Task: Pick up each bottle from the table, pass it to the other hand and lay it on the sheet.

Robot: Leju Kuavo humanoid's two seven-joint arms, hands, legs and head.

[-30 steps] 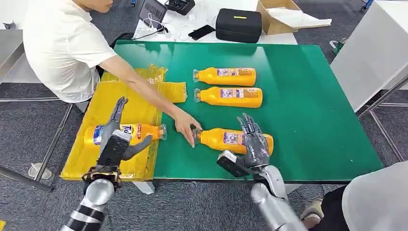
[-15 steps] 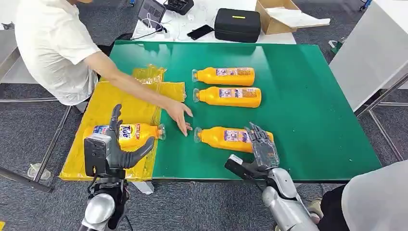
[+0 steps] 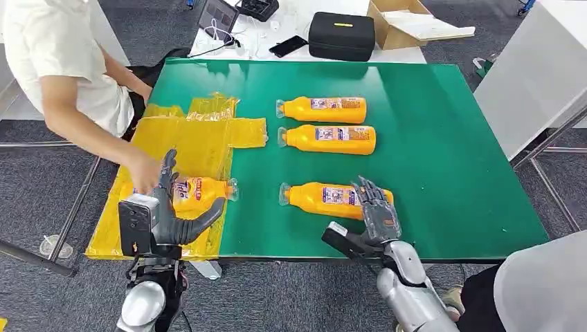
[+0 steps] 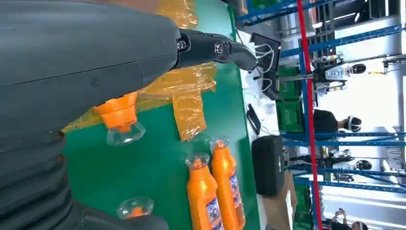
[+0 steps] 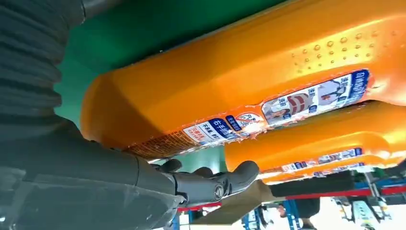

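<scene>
An orange bottle [image 3: 202,189] lies on the yellow sheet [image 3: 187,138] at the table's left; a person's hand [image 3: 145,173] touches its base end. My left hand [image 3: 173,216] hovers open over the sheet's front edge, just short of that bottle. In the left wrist view its clear cap [image 4: 120,125] shows beyond my left hand [image 4: 95,62]. Another bottle [image 3: 331,198] lies on the green table [image 3: 443,138]. My right hand [image 3: 377,209] is open at its base end. The right wrist view shows this bottle [image 5: 249,81] close above my right hand [image 5: 95,177]. Two bottles [image 3: 325,108] [image 3: 329,138] lie farther back.
The person in a white shirt [image 3: 55,62] leans in at the left. A second person [image 3: 540,290] stands at the lower right. Behind the table sit a black case [image 3: 342,34], a cardboard box [image 3: 401,21] and a phone [image 3: 289,45]. A white table [image 3: 533,76] stands to the right.
The person's hand left the near bottle's cap and moved left to the bottle on the sheet. My left hand drew back and turned. My right hand slipped back slightly.
</scene>
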